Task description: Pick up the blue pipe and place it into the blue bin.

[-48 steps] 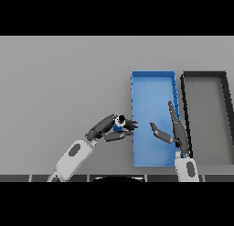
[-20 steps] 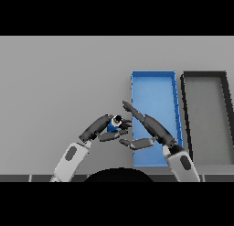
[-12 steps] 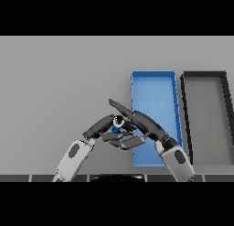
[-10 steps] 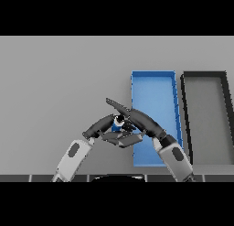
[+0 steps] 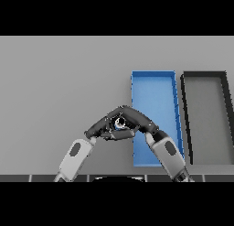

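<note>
Scene: Two robot hands meet over a grey counter [image 5: 59, 83], just left of a blue bin [image 5: 153, 90], with a dark bin [image 5: 205, 115] standing beside it on the far right.
Blue pipe: The blue pipe [image 5: 120, 123] sits wedged between the two hands, only a small round end showing, pale at the rim and dark at the bore; it lies just outside the blue bin's left wall, not yet inside.
Left hand: The left hand [image 5: 101, 127] reaches in from the lower left, its fingers curled round the pipe from that side.
Right hand: The right hand [image 5: 138, 121] crosses the bin's left edge, its fingers bent over the pipe's top; whether it shares the grip or only steadies cannot be told.
Why held so: The two-sided hold looks like a handover or a brace before the short carry right into the bin.
Materials: The bins are shallow, straight-walled rectangular trays with a matt finish; the counter is plain and smooth; the hands are dark and jointed, on white and grey forearms.
</note>
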Available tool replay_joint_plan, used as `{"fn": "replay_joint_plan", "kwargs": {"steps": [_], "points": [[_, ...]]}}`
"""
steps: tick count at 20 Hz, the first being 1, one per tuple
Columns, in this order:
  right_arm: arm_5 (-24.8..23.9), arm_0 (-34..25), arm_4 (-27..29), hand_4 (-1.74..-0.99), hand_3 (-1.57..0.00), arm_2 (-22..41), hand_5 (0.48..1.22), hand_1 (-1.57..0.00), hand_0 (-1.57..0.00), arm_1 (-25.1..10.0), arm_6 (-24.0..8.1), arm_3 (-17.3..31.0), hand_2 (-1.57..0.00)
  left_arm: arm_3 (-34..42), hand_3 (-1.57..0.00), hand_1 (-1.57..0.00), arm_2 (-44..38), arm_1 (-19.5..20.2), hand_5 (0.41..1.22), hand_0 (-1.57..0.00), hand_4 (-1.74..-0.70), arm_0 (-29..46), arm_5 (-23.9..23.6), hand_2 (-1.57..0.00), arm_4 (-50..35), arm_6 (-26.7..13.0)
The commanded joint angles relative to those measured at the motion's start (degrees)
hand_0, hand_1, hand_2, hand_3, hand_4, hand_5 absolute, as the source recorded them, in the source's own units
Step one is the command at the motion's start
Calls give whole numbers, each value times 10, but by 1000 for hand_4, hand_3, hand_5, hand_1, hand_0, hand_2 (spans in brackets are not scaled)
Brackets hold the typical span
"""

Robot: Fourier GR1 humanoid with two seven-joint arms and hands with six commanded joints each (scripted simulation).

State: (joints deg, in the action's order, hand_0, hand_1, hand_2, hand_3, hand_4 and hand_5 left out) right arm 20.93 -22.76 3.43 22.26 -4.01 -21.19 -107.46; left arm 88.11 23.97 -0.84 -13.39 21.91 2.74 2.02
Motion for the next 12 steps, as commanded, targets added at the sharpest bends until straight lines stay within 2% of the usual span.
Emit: {"fn": "replay_joint_plan", "kwargs": {"steps": [1,3,5,9,11,12], "points": [[-4,0,-6,-1481,-1225,2,869,-1330,-1324,2,11,2,-1331,4,-1331,-1571,-3,0,1221,-1571,-1703,-1,1,-1560,0,-7],[-1,8,-22,-1474,-1350,7,996,-1417,-1413,-3,43,-5,-1418,5,-1372,-1571,-5,-9,1221,-1571,-1717,0,3,-1549,5,-6],[3,14,-41,-1481,-1429,20,1077,-1472,-1470,0,52,-5,-1473,0,-1396,-1571,-4,-13,1221,-1571,-1725,6,5,-1545,13,8],[4,37,-13,-1492,-1513,13,1162,-1531,-1530,27,35,-17,-1531,6,-1434,-1571,-8,-15,1221,-1571,-1735,3,6,-1561,20,6],[0,41,-20,-1494,-1534,15,1183,-1545,-1545,43,27,-15,-1545,6,-1434,-1571,-10,-16,1221,-1571,-1732,7,4,-1564,23,12],[1,42,-19,-1495,-1541,13,1191,-1550,-1550,47,21,-20,-1550,12,-1264,-1571,-11,-16,1221,-1571,-1734,11,4,-1566,23,20]]}}
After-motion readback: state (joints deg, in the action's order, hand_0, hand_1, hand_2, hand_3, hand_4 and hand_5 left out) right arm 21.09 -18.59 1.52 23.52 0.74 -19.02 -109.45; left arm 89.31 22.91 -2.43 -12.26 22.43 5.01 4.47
